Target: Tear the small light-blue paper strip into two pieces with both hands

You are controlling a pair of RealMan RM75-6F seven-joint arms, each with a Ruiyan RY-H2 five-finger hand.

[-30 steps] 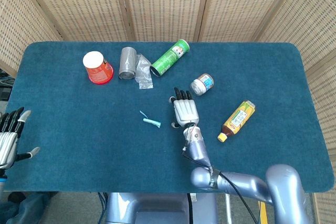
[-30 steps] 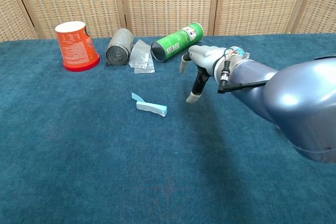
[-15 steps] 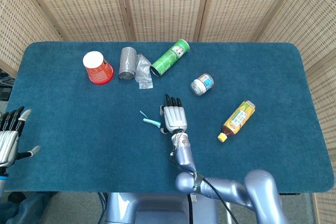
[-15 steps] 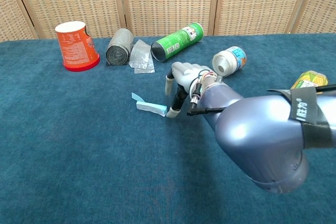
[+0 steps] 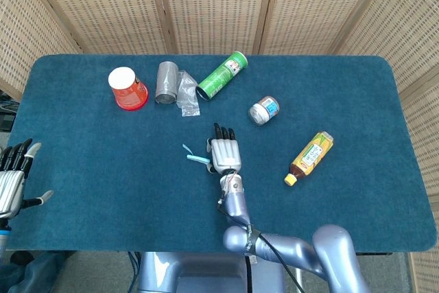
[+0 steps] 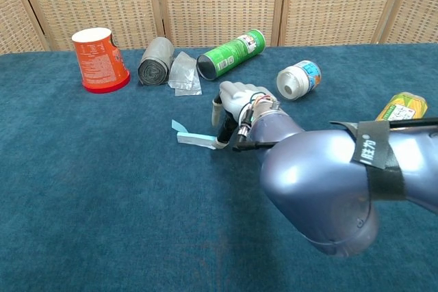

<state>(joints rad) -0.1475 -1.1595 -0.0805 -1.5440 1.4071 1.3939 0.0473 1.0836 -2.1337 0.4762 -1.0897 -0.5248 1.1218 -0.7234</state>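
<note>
The small light-blue paper strip (image 5: 196,158) lies flat on the blue table cloth (image 5: 96,169), with a short bent tail at its left end; in the chest view the strip (image 6: 194,138) sits left of centre. My right hand (image 5: 223,151) lies just right of it, fingers stretched out toward the back of the table. In the chest view the right hand (image 6: 237,100) has its thumb tip (image 6: 221,142) down at the strip's right end, touching it; nothing is pinched. My left hand (image 5: 14,178) hangs at the table's left edge, fingers spread and holding nothing, far from the strip.
Along the back stand an orange cup (image 5: 127,88), a grey roll (image 5: 167,81) with crumpled plastic (image 5: 187,95), and a green tube can (image 5: 222,75) lying down. A small jar (image 5: 263,110) and a yellow bottle (image 5: 311,156) lie to the right. Wicker screens close the back.
My right hand has moved left and down to the cloth, from about a hand's width away to having its thumb on the strip's right end. The strip and left hand have not moved.
</note>
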